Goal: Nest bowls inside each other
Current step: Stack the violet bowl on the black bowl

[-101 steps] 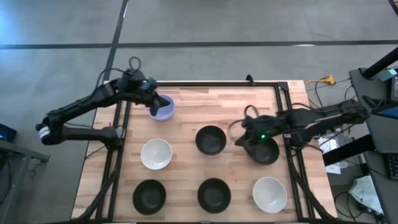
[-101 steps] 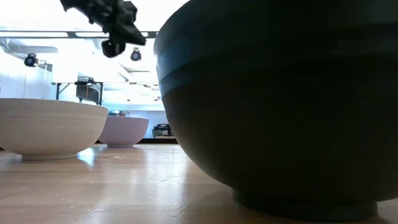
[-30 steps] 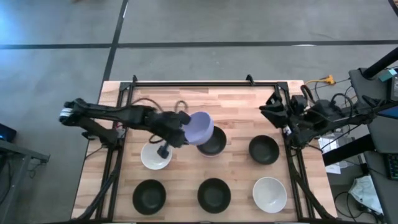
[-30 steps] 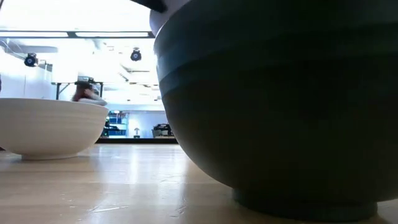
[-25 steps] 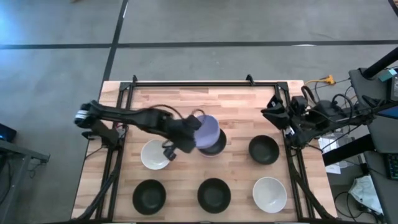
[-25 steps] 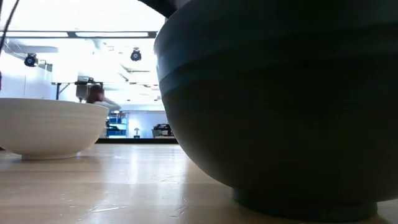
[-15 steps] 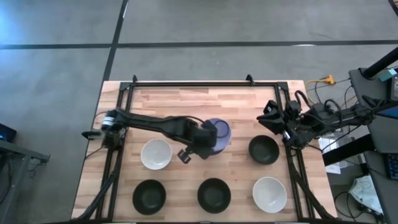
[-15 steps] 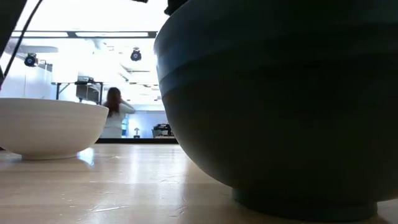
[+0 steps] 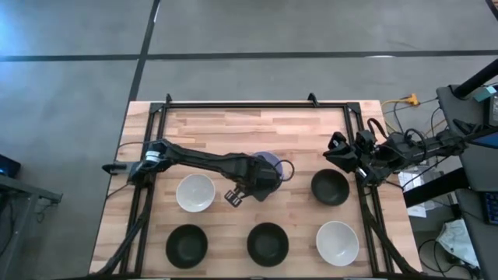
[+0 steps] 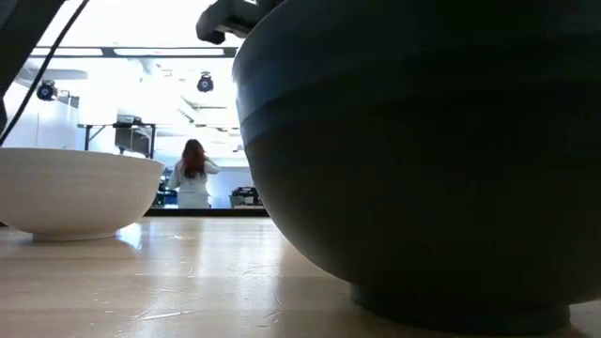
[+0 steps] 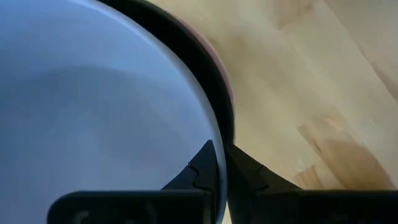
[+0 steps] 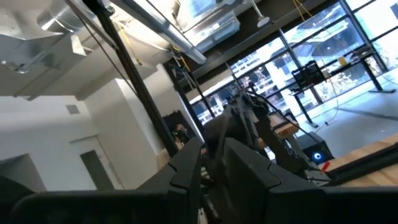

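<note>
L pincer (image 9: pixel 263 177) is at mid-desk, clenched on the rim of the lavender bowl (image 9: pixel 270 166), one finger (image 11: pixel 198 176) inside and the other outside (the wrist view shows it plainly), w/ that bowl sitting in a black bowl (image 11: pixel 205 59) whose dark rim rings it, a pink edge showing just outside. R pincer (image 9: pixel 336 149) waits at the right edge of the desk (image 9: pixel 233 132), lifted & tilted toward the room, fingers closed on nothing. Around the stack: white bowl (image 9: pixel 194 192) to its left, another black bowl (image 9: pixel 330 187) to its right, and along the near row two black bowls (image 9: pixel 187 245) (image 9: pixel 268 243) & a second white bowl (image 9: pixel 337 242); a person (image 10: pixel 193 175) stands far off in the low view.
</note>
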Controlling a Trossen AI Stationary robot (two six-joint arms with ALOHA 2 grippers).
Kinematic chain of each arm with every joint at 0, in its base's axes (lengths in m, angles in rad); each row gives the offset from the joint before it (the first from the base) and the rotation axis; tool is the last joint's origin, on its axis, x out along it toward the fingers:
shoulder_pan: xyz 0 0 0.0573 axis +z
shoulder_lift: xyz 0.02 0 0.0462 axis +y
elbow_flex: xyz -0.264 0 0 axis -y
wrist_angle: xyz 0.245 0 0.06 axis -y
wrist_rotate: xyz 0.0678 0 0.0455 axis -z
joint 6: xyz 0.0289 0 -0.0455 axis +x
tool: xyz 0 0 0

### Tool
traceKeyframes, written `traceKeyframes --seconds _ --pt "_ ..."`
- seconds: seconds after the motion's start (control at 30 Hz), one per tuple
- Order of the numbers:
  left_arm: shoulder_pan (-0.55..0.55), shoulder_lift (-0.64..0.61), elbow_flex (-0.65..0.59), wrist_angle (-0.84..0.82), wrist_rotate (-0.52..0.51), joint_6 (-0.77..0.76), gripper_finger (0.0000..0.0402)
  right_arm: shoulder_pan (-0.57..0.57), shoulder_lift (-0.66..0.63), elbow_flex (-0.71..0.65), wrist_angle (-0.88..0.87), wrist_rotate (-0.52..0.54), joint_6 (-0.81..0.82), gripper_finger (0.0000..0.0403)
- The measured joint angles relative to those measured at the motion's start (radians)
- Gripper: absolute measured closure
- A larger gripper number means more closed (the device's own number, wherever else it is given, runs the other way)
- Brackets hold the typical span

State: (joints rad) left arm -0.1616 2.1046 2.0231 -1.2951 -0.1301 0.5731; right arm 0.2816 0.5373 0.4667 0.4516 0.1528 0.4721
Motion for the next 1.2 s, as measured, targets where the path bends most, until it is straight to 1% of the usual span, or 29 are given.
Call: traceKeyframes --seconds 0.23,0.37,0.53,0.77,0.83,0.9,0.97,1.03,1.1,1.17,1.2 --pt "-0.002 0.029 -0.002 0.024 -0.001 -0.020 0.0402 0.035 0.000 0.000 0.004 0.000 0.001 0.0331" --pt "-0.002 0.029 -0.004 0.038 0.010 -0.076 0.0394 0.055 0.003 0.000 0.004 0.001 0.003 0.0331" --pt "0.000 0.006 -0.006 0.067 0.092 -0.098 0.0349 0.062 0.002 0.000 0.003 0.001 0.003 0.0335" --pt "0.000 -0.044 -0.006 0.078 0.091 -0.111 0.0275 0.062 0.002 0.000 0.003 0.005 0.003 0.0334" --pt "0.000 -0.064 -0.006 0.084 0.090 -0.127 0.0262 0.062 0.002 0.000 0.003 0.005 0.004 0.0335" --pt "0.000 -0.082 -0.006 0.084 0.083 -0.142 0.0258 0.062 0.002 0.000 0.003 0.005 0.004 0.0335" --pt "0.000 -0.092 -0.006 0.080 0.064 -0.165 0.0265 0.062 0.002 0.000 0.003 0.005 0.004 0.0333" --pt "0.000 -0.093 -0.006 0.076 0.062 -0.175 0.0288 0.062 0.003 0.000 0.003 0.005 0.004 0.0333" --pt "-0.001 -0.094 -0.006 0.074 0.071 -0.175 0.0327 0.062 0.003 0.000 0.003 0.005 0.004 0.0334" --pt "-0.001 -0.094 -0.008 0.074 0.111 -0.176 0.0376 0.062 0.003 0.000 0.003 0.005 0.004 0.0335" --pt "-0.001 -0.094 -0.012 0.076 0.125 -0.178 0.0388 0.062 0.003 0.000 0.003 0.005 0.004 0.0335"
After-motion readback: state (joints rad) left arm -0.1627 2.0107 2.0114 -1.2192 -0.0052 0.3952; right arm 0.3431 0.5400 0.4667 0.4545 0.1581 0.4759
